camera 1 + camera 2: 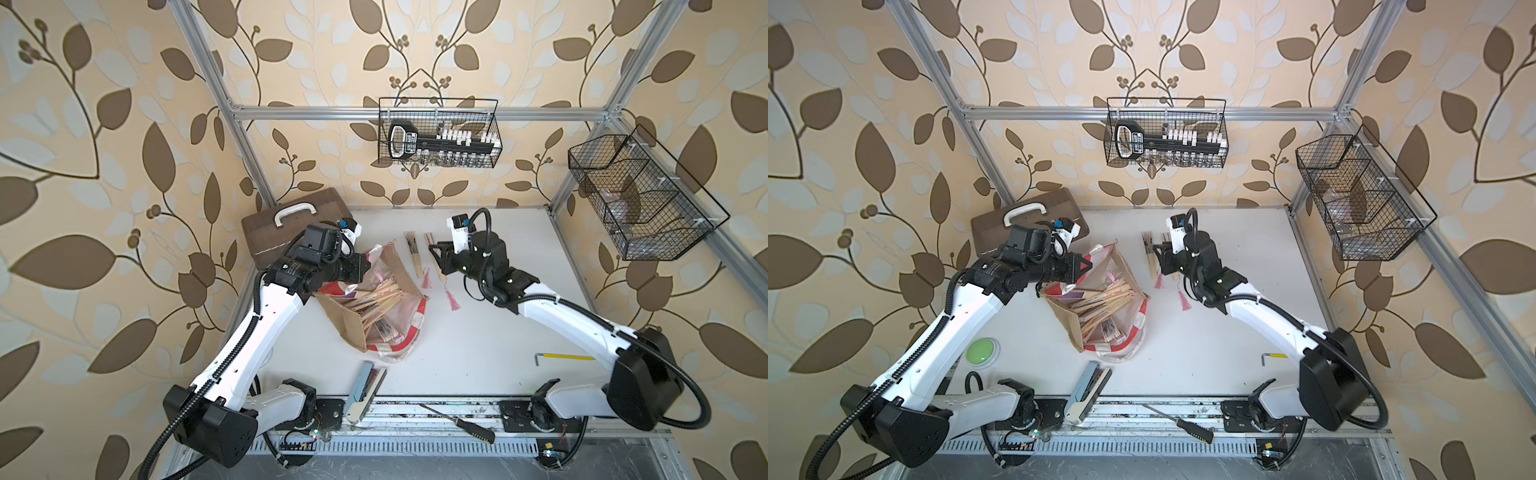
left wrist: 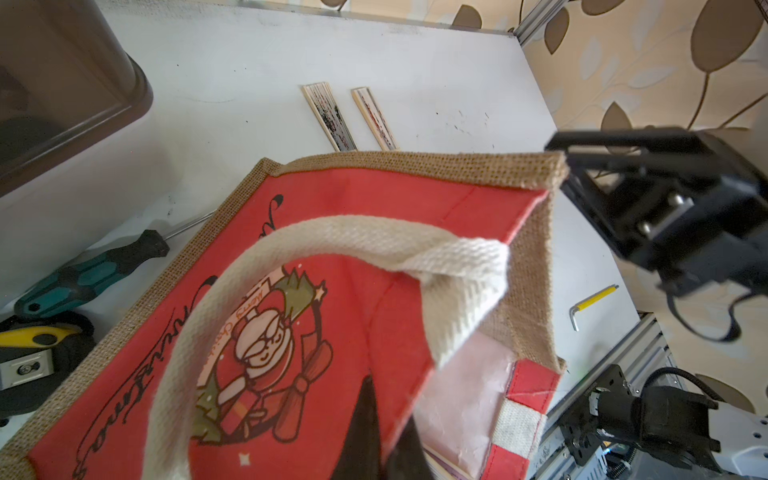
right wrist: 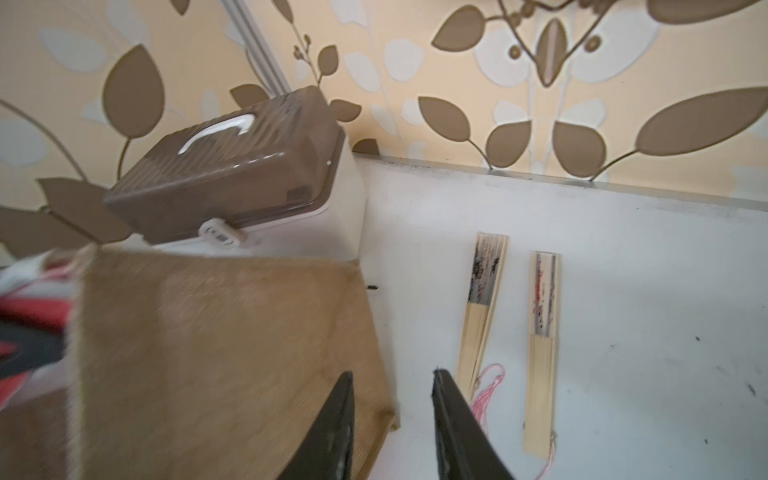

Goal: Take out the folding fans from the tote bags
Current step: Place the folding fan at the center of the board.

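**Fan removal from the bag, mid-task.** The left gripper [image 2: 384, 440] is clenched on the red front panel of the tote bag [image 1: 349, 328]. It lifts that rim, so the mouth gapes upward in both top views. Most of the folding fans [image 1: 376, 305] lie in a loose heap inside the bag, against the whitish lining. Two loose fans [image 3: 482, 307] lie side by side on the table [image 1: 478, 332], just beside the bag, with their pink tassels trailing. The right gripper [image 3: 392, 415] hovers over these two with its jaws parted and nothing between them.

**Judged step:** go back into the bag for another fan. To do it well:
- The left pinch should hold firm and high, or the soft wall is likely to sag over the heap.
- The right gripper should enter through the open mouth, clear of the handle, and line its jaws up across the narrow width of one topmost fan.
- It should close on the bamboo ribs, not on a tassel, and draw the fan out along its own length so that neighbouring fans and the lining do not come with it
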Robot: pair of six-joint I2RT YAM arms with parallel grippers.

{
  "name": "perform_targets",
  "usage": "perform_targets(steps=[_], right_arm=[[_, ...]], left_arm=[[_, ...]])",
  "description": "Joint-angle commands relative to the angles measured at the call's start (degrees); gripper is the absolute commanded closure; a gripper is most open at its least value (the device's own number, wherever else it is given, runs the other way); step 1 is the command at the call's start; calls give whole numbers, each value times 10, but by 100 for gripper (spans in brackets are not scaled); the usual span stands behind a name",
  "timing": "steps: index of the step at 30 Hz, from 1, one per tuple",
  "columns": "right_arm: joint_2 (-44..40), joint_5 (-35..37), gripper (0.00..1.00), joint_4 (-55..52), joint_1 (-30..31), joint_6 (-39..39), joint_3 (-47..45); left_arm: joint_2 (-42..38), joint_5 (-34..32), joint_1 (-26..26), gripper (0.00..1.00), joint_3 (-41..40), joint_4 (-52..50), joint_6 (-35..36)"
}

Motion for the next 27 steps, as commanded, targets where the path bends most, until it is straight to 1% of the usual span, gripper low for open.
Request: perform_targets(steps=[1,5,9,11,13,16,19,25,27], right_arm=[[-71,69,67,-2,55,-87,-46],[-161,93,66,-8,107,-133,-93],[-225,113,64,-32,148,-173,-104],[-244,98,64,-26,165,-208,-109],[-252,65,63,-16,183,-251,-114],[-242,28,62,-12,216,-308,-110],[-208,12,60,-11,246,-361,-100],[-94,55,60,-63,285,-464,-36],[-65,52,60,-70,291,-495,-25]], left_arm=[[-6,6,7,100,-4,18,-2],[-7,5,7,100,-5,21,-3],[-13,15,7,100,-8,24,1],[-17,22,7,100,-9,25,3],[-23,35,7,100,-10,30,5],[-36,52,7,100,-16,39,9],[-49,67,7,100,-21,47,14],[-61,91,7,100,-29,59,19],[-61,94,7,100,-30,60,21]])
